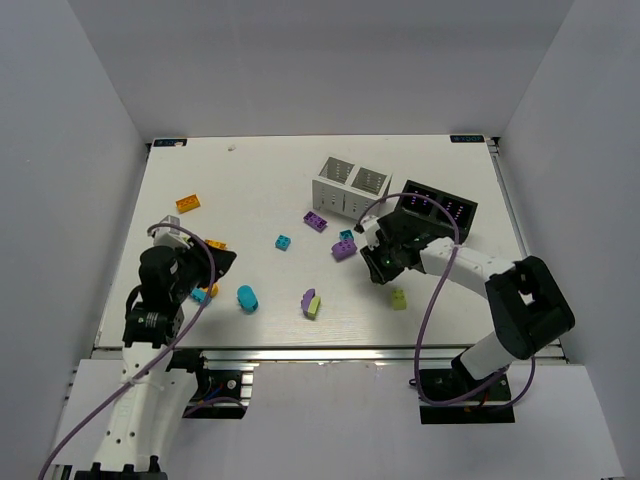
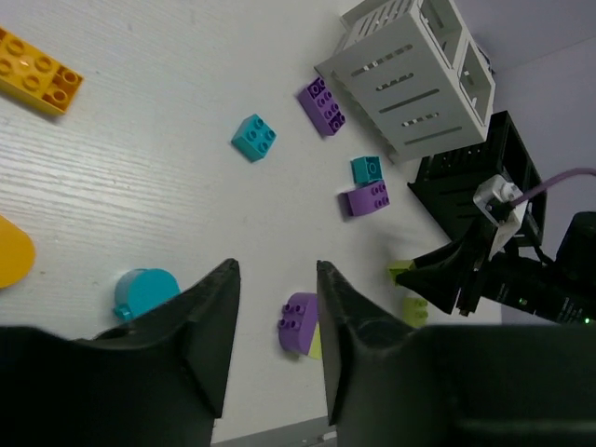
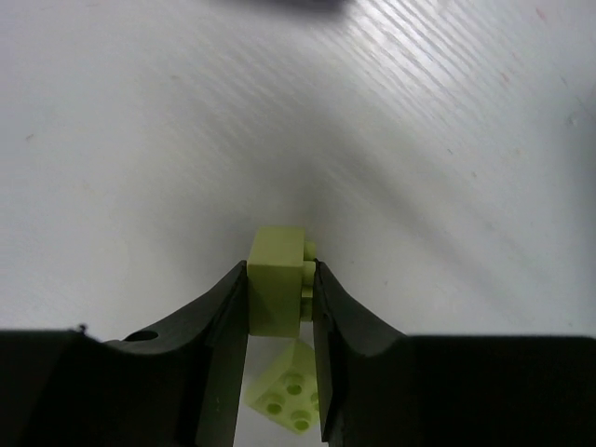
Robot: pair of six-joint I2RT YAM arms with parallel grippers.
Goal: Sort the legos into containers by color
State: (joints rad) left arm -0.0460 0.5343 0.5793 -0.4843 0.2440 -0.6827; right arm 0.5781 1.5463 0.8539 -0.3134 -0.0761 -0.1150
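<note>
Right pincer [image 3: 279, 270]: clamped on a lime brick [image 3: 277, 289], whose studs face right in the wrist view. It sits on the arm-base side of the white container [image 1: 350, 185], slightly to the right.
Left pincer [image 2: 276, 279]: jaws apart with nothing between them, far left of the white container and toward the bases.
Walls [image 1: 90, 90]: pale grey, on three sides.
Tabletop [image 1: 250, 170]: white, with a faint grain.
Black container [image 1: 440, 212]: just right of the white container.
Orange brick [image 1: 187, 203]: well left of the white container.
Purple brick [image 1: 315, 221]: near the white container's left corner.
Cyan brick [image 1: 283, 242]: farther left and nearer the bases than that.
Hard to tell: a second lime brick [image 3: 287, 396] lies below the held one, partly cut off by the fingers. Whether the two touch is unclear.
</note>
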